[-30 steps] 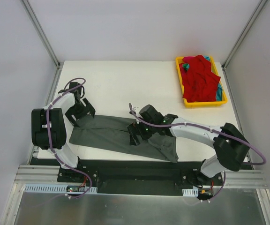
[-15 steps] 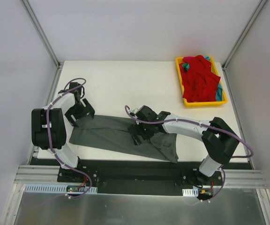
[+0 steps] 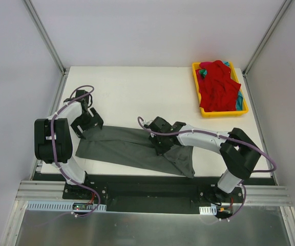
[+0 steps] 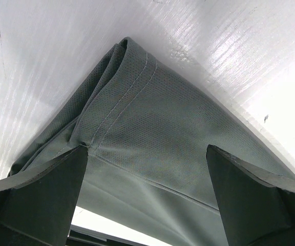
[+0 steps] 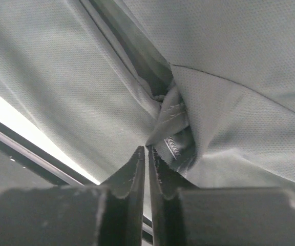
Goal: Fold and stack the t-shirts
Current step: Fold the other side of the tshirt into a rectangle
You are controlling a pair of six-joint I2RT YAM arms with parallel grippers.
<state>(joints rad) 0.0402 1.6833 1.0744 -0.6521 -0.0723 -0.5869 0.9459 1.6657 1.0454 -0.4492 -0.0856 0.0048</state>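
The right gripper [image 5: 147,152] has its two black fingers [image 5: 127,177] drawn almost together, only a thin slit between them. At their tips they pinch a bunched, stitched hem of the dark charcoal-grey cloth t-shirt [image 5: 250,133], and creases fan out from the pinch. From above, this gripper [image 3: 160,145] sits on the shirt's middle, near the near edge of the white table [image 3: 132,92], with its arm reaching in from the right.

The left gripper [image 4: 146,151] is spread wide. Its fingers [image 4: 40,197] stand on either side of a folded corner of the same grey shirt without closing on it, and the double-stitched hem runs up between them. From above, this gripper [image 3: 88,123] is at the shirt's far left end, close to the table's left edge.

The grey shirt [image 3: 117,146] lies flattened in a long band along the near edge, from the left side to past the middle.

In the far right corner sits a rectangular yellow plastic tray [image 3: 246,108]. It holds a crumpled bright red cloth t-shirt [image 3: 218,87], with bits of a teal cloth t-shirt [image 3: 203,73] showing at the red one's edges.
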